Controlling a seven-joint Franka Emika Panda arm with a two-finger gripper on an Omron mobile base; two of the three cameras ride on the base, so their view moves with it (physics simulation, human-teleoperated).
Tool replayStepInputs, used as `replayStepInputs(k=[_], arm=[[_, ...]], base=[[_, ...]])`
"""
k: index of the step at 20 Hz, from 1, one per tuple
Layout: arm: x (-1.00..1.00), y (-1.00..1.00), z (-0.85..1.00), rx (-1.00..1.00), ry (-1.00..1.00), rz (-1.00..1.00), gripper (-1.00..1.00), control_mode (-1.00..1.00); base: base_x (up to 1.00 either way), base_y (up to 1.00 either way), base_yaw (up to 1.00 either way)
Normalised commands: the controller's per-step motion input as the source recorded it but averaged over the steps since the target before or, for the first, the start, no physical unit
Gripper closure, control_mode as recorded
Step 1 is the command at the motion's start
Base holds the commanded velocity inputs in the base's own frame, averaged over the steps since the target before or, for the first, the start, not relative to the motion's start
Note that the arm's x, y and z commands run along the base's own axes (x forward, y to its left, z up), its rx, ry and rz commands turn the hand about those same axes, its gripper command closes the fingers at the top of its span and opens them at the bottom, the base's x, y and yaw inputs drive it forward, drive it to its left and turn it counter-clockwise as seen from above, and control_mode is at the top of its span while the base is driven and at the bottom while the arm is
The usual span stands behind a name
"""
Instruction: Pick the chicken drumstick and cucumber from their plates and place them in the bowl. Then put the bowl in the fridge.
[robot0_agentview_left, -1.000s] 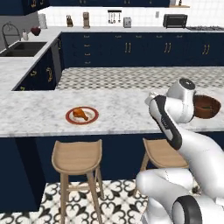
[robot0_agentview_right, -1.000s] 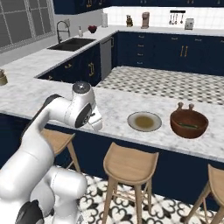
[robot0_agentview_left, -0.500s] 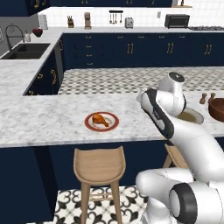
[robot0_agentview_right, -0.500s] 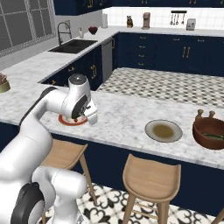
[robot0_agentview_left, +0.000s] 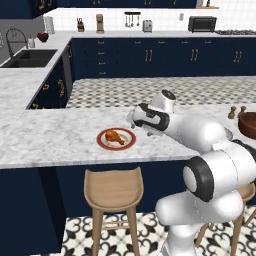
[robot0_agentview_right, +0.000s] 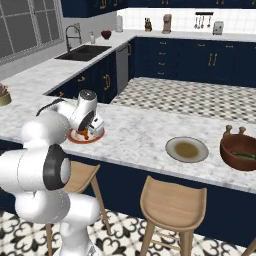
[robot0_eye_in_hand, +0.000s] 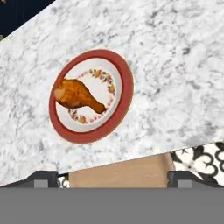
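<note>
Resting on red-rimmed plate (robot0_eye_in_hand: 91, 96): chicken drumstick (robot0_eye_in_hand: 77, 94), plump end toward plate edge, bone tip toward centre.

Sitting on marble counter (robot0_agentview_left: 50, 135) near its front edge, above a wooden stool (robot0_agentview_left: 113, 185). Hovering beside plate and clear of drumstick: gripper (robot0_agentview_left: 131, 120), fingertips (robot0_eye_in_hand: 41, 178) spread wide apart, nothing held. Lying further along same counter: beige plate (robot0_agentview_right: 187, 149), then reddish-brown bowl (robot0_agentview_right: 240, 150) with something dark green inside, possibly cucumber, too small to confirm.
</note>
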Motion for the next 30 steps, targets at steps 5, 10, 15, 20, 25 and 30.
replayStepInputs(k=[5, 10, 15, 20, 25, 30], arm=[[0.80, 0.80, -0.36, -0.14, 0.18, 0.28, -1.00, -1.00], [0.83, 0.16, -0.33, -0.15, 0.03, 0.03, -1.00, -1.00], [0.61, 0.12, -0.47, -0.01, 0.00, 0.13, -1.00, -1.00], [0.18, 0.24, -0.54, -0.07, 0.05, 0.22, -1.00, -1.00], [0.23, 0.01, -0.49, -0.15, 0.02, 0.25, -1.00, -1.00], [0.17, 0.00, -0.47, -0.11, 0.01, 0.27, -1.00, -1.00]], base=[[0.00, 0.00, 0.00], [0.00, 0.00, 0.00], [0.00, 0.00, 0.00], [0.00, 0.00, 0.00], [0.00, 0.00, 0.00], [0.00, 0.00, 0.00]])
